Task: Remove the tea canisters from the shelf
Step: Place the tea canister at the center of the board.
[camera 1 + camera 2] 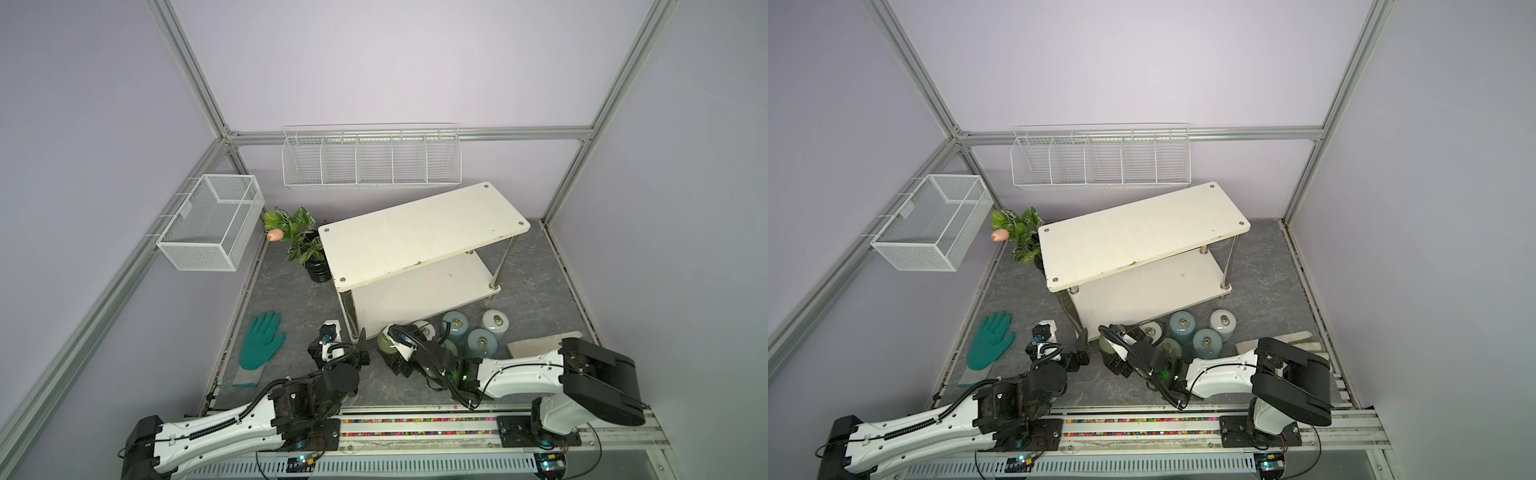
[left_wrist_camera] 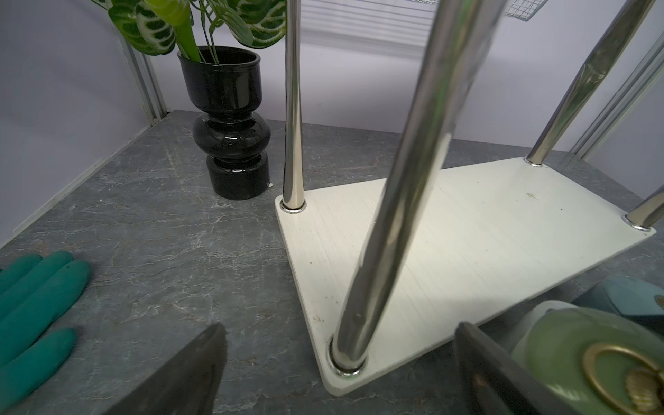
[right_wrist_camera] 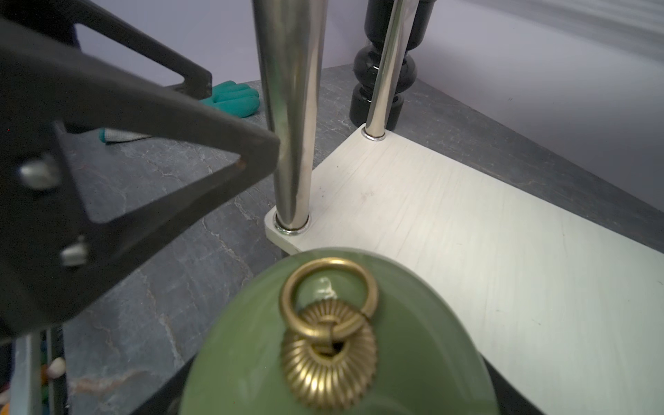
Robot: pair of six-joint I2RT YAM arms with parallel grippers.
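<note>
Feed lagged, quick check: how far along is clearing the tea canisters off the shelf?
Done: both tiers of the shelf look bare; two pale blue canisters, two white canisters and one olive green canister stand on the table before it. In hand: the right gripper is shut on the other olive green canister, beside the shelf's near leg. Left: probably releasing it. The left gripper is open.
</note>
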